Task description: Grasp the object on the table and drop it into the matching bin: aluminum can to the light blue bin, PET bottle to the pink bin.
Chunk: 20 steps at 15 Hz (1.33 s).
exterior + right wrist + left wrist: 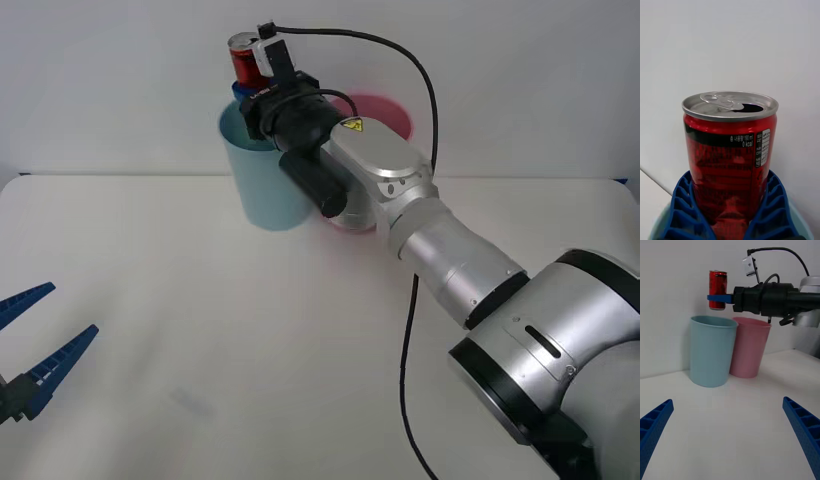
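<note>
White table point(200, 380) and blank wall surround the work. Right gripper point(719, 298) clamps the upright can point(717, 289) above the blue cup point(711, 350), toward its 12 o'clock rim; released here, it might clip that rim. Left gripper point(35, 345) waits spread wide, holding nothing.

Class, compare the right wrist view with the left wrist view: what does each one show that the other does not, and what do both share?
Right wrist view alone: the can's open silver top and pull tab, and its label print. Left wrist view alone: the pink bin beside the light blue bin on the table, the can hanging above the blue one, and the open left hand. Both: the right hand shut on the upright aluminum can.
</note>
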Available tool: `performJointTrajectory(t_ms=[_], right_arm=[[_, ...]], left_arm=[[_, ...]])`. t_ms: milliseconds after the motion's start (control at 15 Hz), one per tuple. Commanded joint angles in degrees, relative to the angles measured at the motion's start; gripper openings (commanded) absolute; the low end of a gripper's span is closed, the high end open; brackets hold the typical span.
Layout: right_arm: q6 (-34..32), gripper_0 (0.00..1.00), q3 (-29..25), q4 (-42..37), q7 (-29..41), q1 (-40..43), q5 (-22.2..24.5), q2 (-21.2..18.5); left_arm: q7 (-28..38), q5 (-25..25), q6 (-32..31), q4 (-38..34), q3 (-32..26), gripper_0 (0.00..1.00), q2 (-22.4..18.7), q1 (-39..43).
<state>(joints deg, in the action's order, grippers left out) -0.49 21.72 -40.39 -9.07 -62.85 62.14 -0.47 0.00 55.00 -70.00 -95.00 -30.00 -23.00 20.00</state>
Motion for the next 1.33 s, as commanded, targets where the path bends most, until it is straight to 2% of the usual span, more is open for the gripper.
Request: performJointTrajectory(t_ms=[67, 333, 400, 533, 600, 1333], right_arm=[[1.2, 0.00, 0.0, 0.1, -0.5, -0.1, 0.0, 0.1], [1.2, 0.00, 0.2, 0.1, -0.6, -0.1, -0.3, 0.1], [1.3, 0.09, 0.1, 0.1, -0.6, -0.1, -0.4, 0.1], [1.2, 0.92, 0.1, 0.0, -0.6, -0.1, -0.4, 0.1], [1.0, 1.00, 0.2, 0.0, -0.9, -0.1, -0.4, 0.1], [-0.2, 1.00, 0.1, 0.0, -0.9, -0.1, -0.9, -0.2]], left_arm=[[0.0, 0.0, 0.0, 0.0, 0.0, 1.00, 0.0, 0.0], [0.0, 0.0, 0.0, 0.0, 0.0, 1.00, 0.0, 0.0], [0.0, 0.0, 0.0, 0.0, 0.0, 1.00, 0.0, 0.0], [0.0, 0.0, 0.0, 0.0, 0.0, 1.00, 0.0, 0.0], [0.0, 0.0, 0.0, 0.0, 0.0, 1.00, 0.0, 0.0], [0.0, 0.0, 0.0, 0.0, 0.0, 1.00, 0.0, 0.0]])
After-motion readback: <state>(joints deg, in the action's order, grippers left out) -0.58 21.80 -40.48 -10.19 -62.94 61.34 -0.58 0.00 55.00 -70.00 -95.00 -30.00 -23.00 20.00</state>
